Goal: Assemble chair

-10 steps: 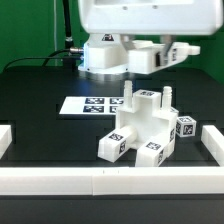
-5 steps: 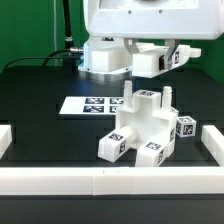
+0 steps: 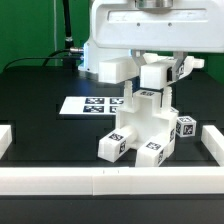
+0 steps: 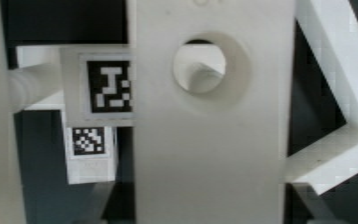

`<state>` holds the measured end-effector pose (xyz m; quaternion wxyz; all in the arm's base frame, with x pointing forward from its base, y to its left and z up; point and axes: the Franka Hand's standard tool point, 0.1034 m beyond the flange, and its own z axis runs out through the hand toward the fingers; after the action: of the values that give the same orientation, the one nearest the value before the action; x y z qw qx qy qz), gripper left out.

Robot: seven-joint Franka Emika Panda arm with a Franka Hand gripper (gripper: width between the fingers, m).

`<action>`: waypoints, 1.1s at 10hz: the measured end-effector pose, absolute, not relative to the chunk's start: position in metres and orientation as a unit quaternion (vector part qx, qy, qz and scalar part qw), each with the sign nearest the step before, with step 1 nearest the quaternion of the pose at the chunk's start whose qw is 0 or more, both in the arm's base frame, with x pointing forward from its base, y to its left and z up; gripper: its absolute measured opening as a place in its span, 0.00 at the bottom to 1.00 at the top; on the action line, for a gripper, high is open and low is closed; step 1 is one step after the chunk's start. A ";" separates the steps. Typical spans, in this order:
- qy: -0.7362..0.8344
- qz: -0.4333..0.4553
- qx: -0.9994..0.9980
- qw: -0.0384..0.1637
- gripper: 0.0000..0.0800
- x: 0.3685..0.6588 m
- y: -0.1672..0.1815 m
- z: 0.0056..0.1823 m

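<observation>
The part-built chair, chunky white blocks with square tags, stands on the black table right of centre in the exterior view. My gripper is shut on a white chair part with a tag at its right end, held just above the assembly's top, close to or touching it. In the wrist view this held part is a flat white bar with a round hole, running through my gripper. A tagged chair block lies behind it. My fingers are mostly hidden.
The marker board lies flat on the exterior view's left of the chair. Long white border rails run along the front, the left and the right. A tagged block sits at the chair's right side.
The arm has come down and slightly towards the exterior view's right with the held part, from a little higher up to just over the chair assembly.
</observation>
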<state>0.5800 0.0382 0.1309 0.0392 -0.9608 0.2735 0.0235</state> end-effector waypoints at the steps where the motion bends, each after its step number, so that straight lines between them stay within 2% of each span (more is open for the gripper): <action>1: 0.274 0.024 -0.961 0.039 0.36 0.580 0.038 0.130; 3: 0.275 0.028 -0.960 0.035 0.36 0.580 0.039 0.123; 11: 0.273 0.024 -0.961 0.034 0.36 0.584 0.041 0.121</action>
<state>0.5835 0.0411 0.1215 0.0341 -0.9612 0.2728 0.0239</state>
